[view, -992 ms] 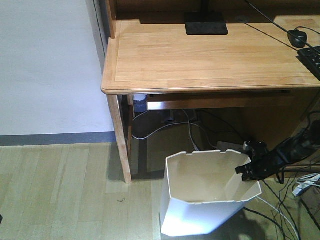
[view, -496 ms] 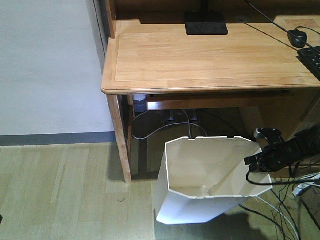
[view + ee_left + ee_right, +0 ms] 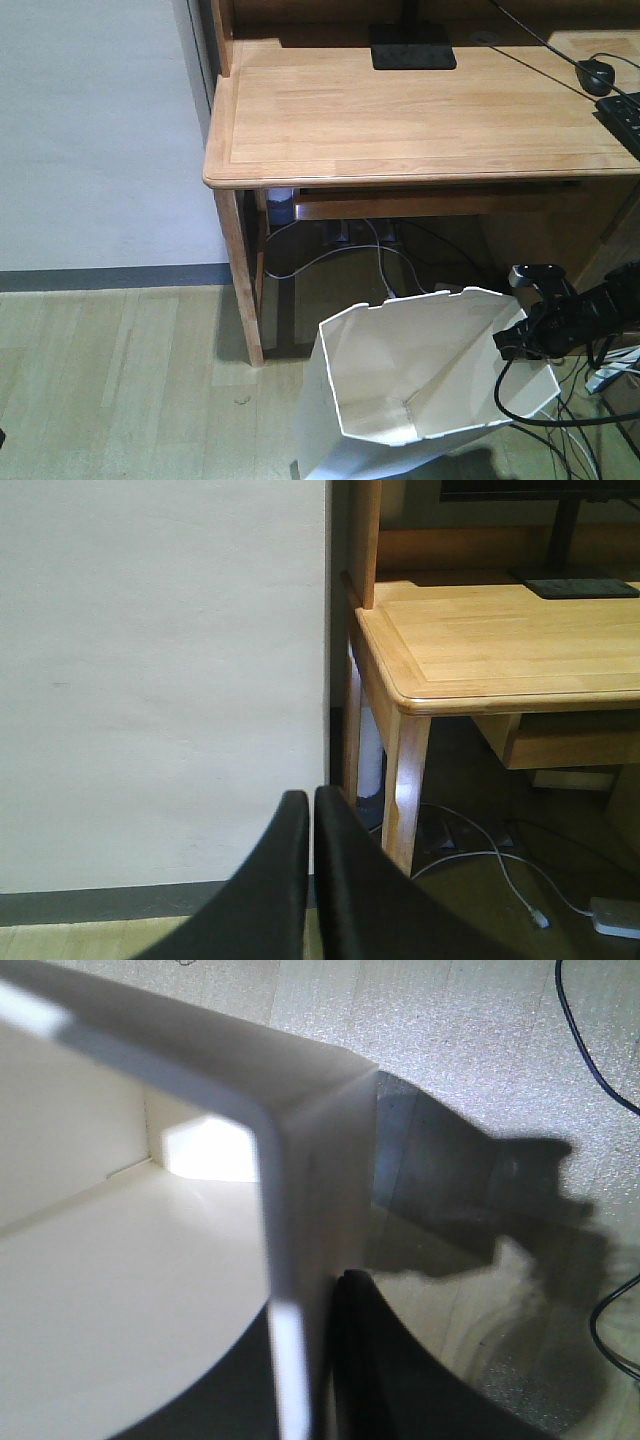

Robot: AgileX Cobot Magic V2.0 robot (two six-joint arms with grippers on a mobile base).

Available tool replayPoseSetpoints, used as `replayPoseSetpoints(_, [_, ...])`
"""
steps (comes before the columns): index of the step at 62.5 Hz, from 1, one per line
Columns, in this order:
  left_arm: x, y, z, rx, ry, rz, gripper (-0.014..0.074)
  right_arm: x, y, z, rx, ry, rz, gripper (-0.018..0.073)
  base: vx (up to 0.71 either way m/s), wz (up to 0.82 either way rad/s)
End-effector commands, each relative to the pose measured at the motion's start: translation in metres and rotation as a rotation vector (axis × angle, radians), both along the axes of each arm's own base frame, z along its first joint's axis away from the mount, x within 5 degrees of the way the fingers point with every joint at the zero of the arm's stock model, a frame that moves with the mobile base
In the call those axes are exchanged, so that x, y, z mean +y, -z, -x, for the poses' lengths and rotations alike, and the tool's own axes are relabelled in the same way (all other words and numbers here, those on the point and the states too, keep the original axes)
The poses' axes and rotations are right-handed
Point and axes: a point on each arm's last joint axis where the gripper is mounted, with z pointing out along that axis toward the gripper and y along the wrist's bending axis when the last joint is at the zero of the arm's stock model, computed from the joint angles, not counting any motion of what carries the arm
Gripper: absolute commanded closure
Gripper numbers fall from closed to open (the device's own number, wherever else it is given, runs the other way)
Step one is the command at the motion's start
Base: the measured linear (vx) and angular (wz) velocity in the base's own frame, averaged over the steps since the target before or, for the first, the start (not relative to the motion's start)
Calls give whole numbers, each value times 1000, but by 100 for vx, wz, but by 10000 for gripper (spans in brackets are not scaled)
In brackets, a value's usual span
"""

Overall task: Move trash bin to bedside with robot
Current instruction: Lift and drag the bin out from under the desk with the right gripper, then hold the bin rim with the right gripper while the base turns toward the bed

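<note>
Holding trash bin [image 3: 400, 385] tilted beside desk [image 3: 400, 110] | right gripper [image 3: 527, 338] clamped on its rim | left gripper [image 3: 311, 880] closed, empty | step: carry | next: steady travel to unseen bedside

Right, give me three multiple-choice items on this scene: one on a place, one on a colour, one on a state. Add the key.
1. Where does the right gripper grip the trash bin?
A. at its base
B. at its rim
C. nowhere, it hangs clear of it

2. What colour is the trash bin's outside?
A. white
B. black
C. green

3. How does the left gripper stand?
A. shut on a cable
B. wide open
C. shut, holding nothing

Key:
1 B: the right wrist view shows the rim's thin wall pinched between the fingers.
2 A: the front view shows its outer wall white.
3 C: the left wrist view shows the fingers lying together with nothing between them.
</note>
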Motion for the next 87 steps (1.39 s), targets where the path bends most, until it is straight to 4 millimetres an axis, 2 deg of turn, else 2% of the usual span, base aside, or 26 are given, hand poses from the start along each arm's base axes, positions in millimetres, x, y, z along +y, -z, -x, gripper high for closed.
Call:
replayPoseSetpoints(1, [0, -1, -1, -65, 4, 8, 602, 8, -32, -13, -52, 54, -156, 564, 0, 0])
replayPoseSetpoints(52, [0, -1, -1, -65, 4, 8, 602, 8, -32, -13, -52, 55, -156, 564, -1, 3])
replayPoseSetpoints(87, [0, -1, -1, -65, 4, 8, 602, 8, -32, -13, -52, 54, -156, 564, -5, 35])
